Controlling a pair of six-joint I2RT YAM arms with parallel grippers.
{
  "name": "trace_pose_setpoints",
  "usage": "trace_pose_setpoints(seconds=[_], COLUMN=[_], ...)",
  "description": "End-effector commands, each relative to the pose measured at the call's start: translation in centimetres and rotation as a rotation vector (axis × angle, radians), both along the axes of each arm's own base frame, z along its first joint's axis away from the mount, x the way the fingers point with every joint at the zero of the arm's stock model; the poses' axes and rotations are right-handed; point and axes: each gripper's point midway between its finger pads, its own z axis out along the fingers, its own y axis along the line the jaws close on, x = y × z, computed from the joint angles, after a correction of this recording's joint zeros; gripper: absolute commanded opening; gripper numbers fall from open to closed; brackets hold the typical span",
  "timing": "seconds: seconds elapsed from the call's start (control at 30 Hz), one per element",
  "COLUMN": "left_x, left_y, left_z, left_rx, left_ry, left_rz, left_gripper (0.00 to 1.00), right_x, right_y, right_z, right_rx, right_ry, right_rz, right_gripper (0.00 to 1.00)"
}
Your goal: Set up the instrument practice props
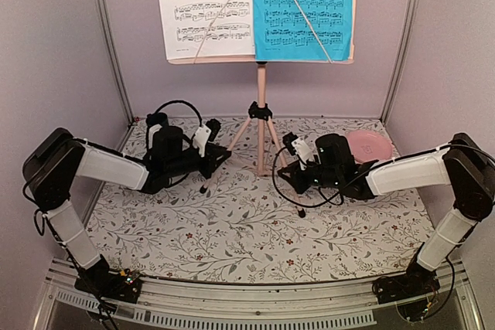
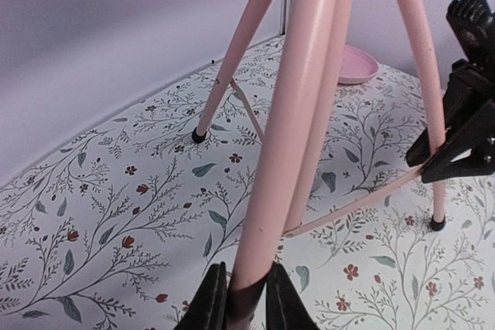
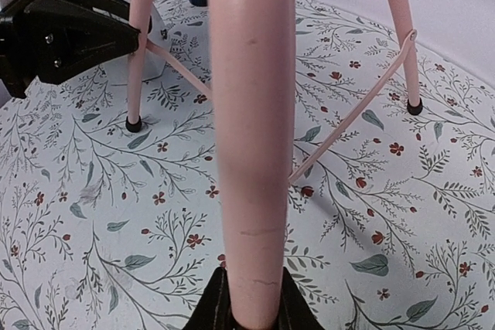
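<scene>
Left hand (image 2: 238,303) is clamped tight on one leg (image 2: 290,137) of the pink music stand (image 1: 261,102). Right hand (image 3: 251,303) is clamped on another leg (image 3: 251,113), feet on the table (image 1: 232,241).

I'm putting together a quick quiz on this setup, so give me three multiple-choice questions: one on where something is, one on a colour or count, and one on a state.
1. Where is the pink plate?
A) between the two arm bases
B) at the back right of the table
C) at the front left corner

2. What is on the desk of the music stand?
A) one white sheet and one blue sheet
B) two white sheets
C) nothing

3. What is the left gripper doing?
A) hanging open in the air
B) holding a sheet
C) shut on a leg of the stand

Answers:
1 B: the top view shows it near the right wall.
2 A: white is on the left and blue on the right.
3 C: the left wrist view shows it clamping a pink leg.
</scene>
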Motion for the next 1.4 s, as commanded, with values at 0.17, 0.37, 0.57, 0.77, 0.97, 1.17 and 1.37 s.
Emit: trace_pose_setpoints(seconds=[0.17, 0.37, 0.57, 0.77, 0.97, 1.17, 1.37], left_x=[3.8, 6.4, 8.2, 7.9, 5.9, 3.9, 1.3], left_y=[-1.0, -1.2, -1.0, -0.4, 2.1, 6.6, 12.3], left_z=[-0.9, -0.4, 0.2, 2.5, 4.2, 6.0, 8.2], left_rx=[-0.019, -0.038, -0.061, -0.075, -0.071, -0.088, -0.119], left_ry=[0.046, 0.048, 0.053, 0.028, 0.027, 0.076, 0.1], left_rz=[0.019, 0.052, 0.063, 0.066, 0.108, 0.249, 0.423], left_gripper=[0.1, 0.08, 0.08, 0.24, 0.49, 0.64, 0.72], right_x=[5.9, 8.1, 10.6, 11.4, 11.1, 10.3, 9.5], right_y=[-2.0, -2.9, -4.3, -3.9, -3.7, -3.8, -4.1], right_z=[1.3, 1.7, 2.1, 2.6, 2.5, 3.4, 5.4], right_rx=[-0.014, -0.055, -0.059, -0.053, -0.045, -0.018, 0.018], right_ry=[-0.073, -0.121, -0.138, -0.149, -0.142, -0.14, -0.145], right_rz=[-0.131, -0.143, -0.171, -0.157, -0.138, -0.126, -0.135], right_gripper=[0.04, 0.04, 0.04, 0.05, 0.07, 0.46, 0.78])
